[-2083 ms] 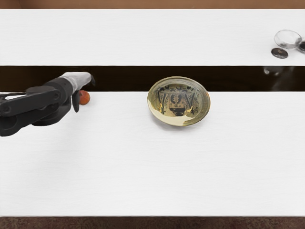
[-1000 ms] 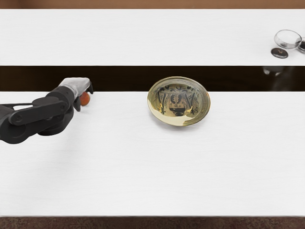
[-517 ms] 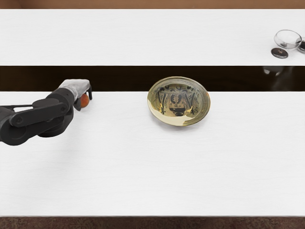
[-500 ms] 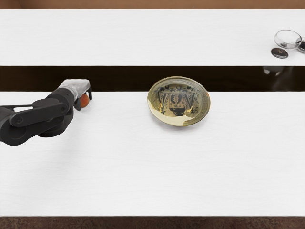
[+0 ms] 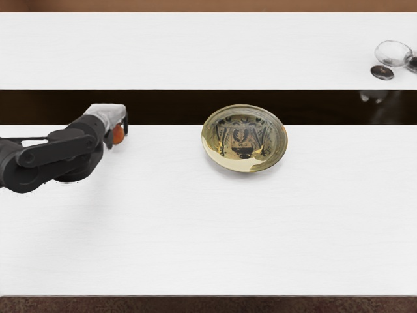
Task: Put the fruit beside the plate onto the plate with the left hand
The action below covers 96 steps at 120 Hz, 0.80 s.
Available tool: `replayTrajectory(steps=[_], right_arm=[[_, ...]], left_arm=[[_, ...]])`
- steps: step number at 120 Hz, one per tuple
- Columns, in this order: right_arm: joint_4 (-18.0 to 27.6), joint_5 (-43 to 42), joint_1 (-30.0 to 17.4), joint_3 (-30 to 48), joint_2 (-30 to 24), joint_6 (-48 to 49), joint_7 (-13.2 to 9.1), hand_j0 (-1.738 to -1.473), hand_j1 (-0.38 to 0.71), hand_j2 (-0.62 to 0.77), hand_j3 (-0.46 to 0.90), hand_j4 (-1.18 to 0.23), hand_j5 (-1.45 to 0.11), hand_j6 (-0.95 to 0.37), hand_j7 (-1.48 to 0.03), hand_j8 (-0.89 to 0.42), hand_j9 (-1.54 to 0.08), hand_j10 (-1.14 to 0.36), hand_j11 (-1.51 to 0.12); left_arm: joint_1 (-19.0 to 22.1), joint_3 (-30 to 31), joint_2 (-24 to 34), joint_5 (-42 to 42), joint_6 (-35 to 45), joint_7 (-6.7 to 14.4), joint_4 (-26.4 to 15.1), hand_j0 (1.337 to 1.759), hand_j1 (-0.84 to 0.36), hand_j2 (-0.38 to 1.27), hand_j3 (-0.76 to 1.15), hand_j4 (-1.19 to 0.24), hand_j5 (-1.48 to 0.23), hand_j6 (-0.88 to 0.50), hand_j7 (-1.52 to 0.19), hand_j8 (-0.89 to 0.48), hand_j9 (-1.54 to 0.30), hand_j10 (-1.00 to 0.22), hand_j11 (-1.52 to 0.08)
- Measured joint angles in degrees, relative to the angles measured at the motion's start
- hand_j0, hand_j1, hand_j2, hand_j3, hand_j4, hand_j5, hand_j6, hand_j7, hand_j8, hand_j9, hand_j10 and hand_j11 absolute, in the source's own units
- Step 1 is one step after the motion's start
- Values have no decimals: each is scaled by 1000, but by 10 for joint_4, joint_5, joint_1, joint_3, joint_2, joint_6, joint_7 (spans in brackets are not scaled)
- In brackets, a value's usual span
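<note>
The left robot hand (image 5: 108,120) clasps the small orange fruit (image 5: 118,134) near the far edge of the white worktop (image 5: 208,228), its dark fingers now wrapped round a fruit that lay just beside them two seconds ago. Hand and fruit sit slightly higher than half a second ago, suggesting the lift is beginning. The plate (image 5: 206,138) waits well apart to the right, with no fruit on it yet.
</note>
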Motion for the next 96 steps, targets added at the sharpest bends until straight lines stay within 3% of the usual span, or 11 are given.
replayTrajectory(steps=[15,26,37,57,66,75,96], right_arm=[[0,0,0,0,0,0,0,-1658,-349,0,0,0,0,0,0,0,0,0,0],[0,0,0,0,0,0,0,-1658,-349,0,0,0,0,0,0,0,0,0,0],[0,0,0,0,0,0,0,-1658,-349,0,0,0,0,0,0,0,0,0,0],[0,0,0,0,0,0,0,-1658,-349,0,0,0,0,0,0,0,0,0,0],[0,0,0,0,0,0,0,-1658,-349,0,0,0,0,0,0,0,0,0,0],[0,0,0,0,0,0,0,-1658,-349,0,0,0,0,0,0,0,0,0,0],[0,1,0,0,0,0,0,-1658,-349,0,0,0,0,0,0,0,0,0,0]], left_arm=[[-35,-3,3,-6,-12,0,-7,1655,-314,335,-7,-651,-963,-403,-959,-470,-962,-713,-963],[-74,-5,3,-21,-27,0,-20,1654,-270,231,-5,-658,-978,-415,-964,-485,-967,-716,-967],[-111,-6,-11,-47,-38,0,-37,1654,-272,260,-3,-658,-985,-420,-963,-491,-965,-721,-965],[-124,-28,-59,-71,-51,0,-51,1654,-259,236,-1,-657,-994,-421,-973,-498,-964,-720,-964],[-126,-39,-72,-75,-54,0,-52,1654,-276,298,-1,-660,-996,-418,-979,-495,-962,-720,-962],[-128,-50,-95,-76,-56,0,-52,1654,-241,214,-1,-662,-997,-413,-980,-495,-962,-719,-962],[-133,-71,-142,-78,-56,0,-48,1656,-311,439,0,-659,-997,-432,-978,-478,-953,-719,-954]])
